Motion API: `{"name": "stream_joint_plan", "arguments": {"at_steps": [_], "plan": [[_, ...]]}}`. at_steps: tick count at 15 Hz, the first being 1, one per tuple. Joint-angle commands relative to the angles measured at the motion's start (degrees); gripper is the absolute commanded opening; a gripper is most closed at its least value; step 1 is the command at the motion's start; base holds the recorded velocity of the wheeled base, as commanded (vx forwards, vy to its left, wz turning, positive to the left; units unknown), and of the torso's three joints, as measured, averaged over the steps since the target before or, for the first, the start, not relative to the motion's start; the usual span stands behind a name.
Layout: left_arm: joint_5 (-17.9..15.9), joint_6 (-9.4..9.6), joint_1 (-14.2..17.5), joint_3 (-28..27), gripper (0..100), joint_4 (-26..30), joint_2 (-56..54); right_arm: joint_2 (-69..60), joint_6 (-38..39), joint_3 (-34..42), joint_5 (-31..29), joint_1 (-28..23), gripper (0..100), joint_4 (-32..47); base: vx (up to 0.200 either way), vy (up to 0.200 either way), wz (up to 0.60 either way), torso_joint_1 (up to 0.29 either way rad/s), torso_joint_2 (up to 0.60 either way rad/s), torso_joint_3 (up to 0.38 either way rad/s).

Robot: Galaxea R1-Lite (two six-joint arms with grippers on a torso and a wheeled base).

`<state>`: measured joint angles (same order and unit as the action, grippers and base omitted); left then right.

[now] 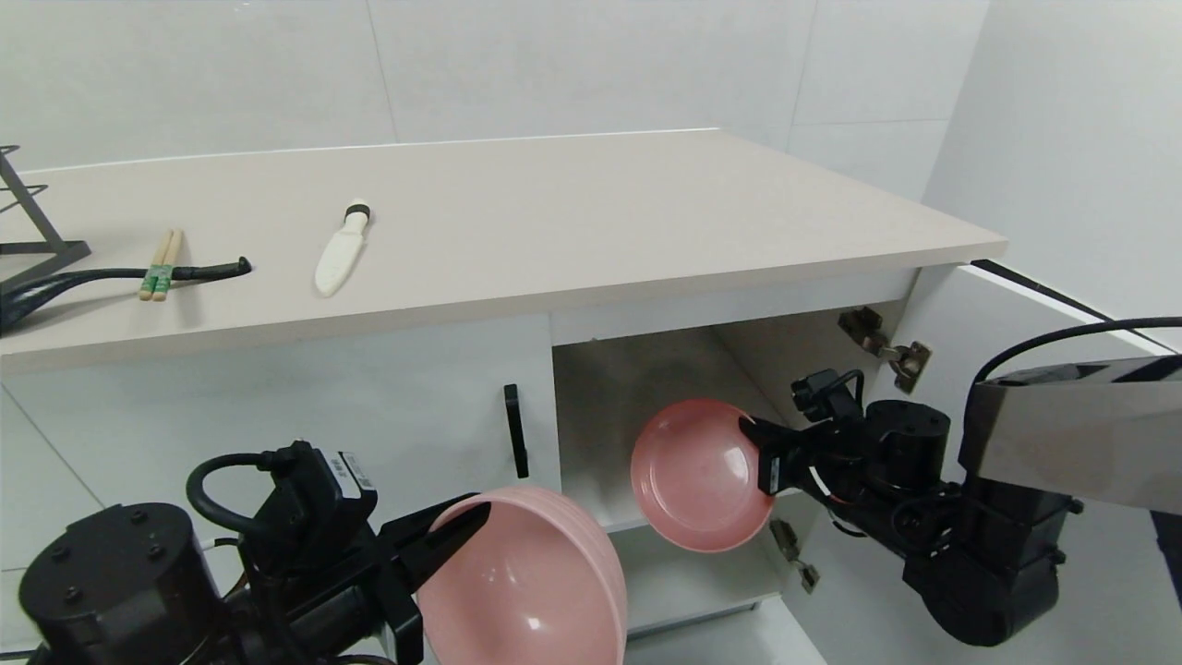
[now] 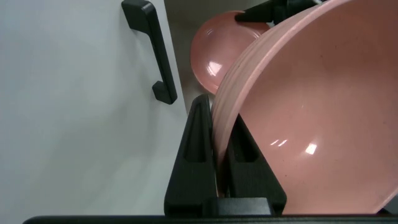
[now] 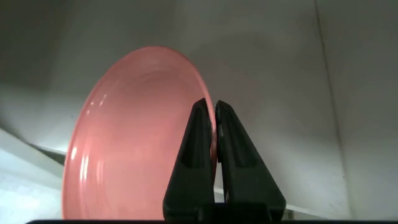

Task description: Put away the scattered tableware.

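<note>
Bowl [image 2: 311, 112] runs out past the edge beyond the jaws of the left gripper [image 2: 219, 109], its far rim cut away. Behind it the plate [image 2: 211, 56] peeks out, partly hidden. Right gripper [image 3: 211, 104]: plate rim vanishes between the jaws, the near part cropped. Rack [image 1: 55, 248], well away from both, clipped too.

Tilted on edge: pink bowl [image 1: 536, 591], pink plate [image 1: 697, 476] — chopsticks [image 1: 160, 263], knife [image 1: 340, 251] on counter [image 1: 600, 212]

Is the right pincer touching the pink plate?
Touching. The right wrist view shows the right pincer clamped on the rim of the pink plate.
</note>
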<state>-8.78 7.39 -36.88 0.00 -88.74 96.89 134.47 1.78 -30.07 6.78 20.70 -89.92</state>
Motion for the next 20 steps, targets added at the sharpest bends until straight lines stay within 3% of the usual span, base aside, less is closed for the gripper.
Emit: {"name": "stream_joint_plan", "arguments": {"at_steps": [1,3,9,14,20], "plan": [[-0.01,0.0,0.14,0.0,0,-0.03,-0.04,4.04,3.85,-5.35,-0.1,-0.84,0,-0.08,0.0,0.0,0.0,0.0,0.0,0.0],[-0.01,0.0,0.67,0.0,0,-0.03,0.14,5.36,11.32,-8.86,-0.1,-0.48,0,-0.08,0.0,0.0,0.0,0.0,0.0,0.0],[-0.01,0.0,0.67,0.0,0,-0.03,0.49,11.16,15.53,-13.7,-0.19,1.71,0,-0.08,0.0,0.0,0.0,0.0,0.0,0.0],[-0.01,-0.09,0.75,0.0,0,-0.03,0.58,18.19,17.73,-22.75,-5.81,3.38,0,-0.08,0.0,0.0,0.0,0.0,0.0,0.0],[-0.01,0.0,0.75,0.0,0,-0.03,0.58,20.3,18.87,-26.0,-6.51,4.09,0,-0.08,0.0,0.0,0.0,0.0,0.0,0.0]]}}
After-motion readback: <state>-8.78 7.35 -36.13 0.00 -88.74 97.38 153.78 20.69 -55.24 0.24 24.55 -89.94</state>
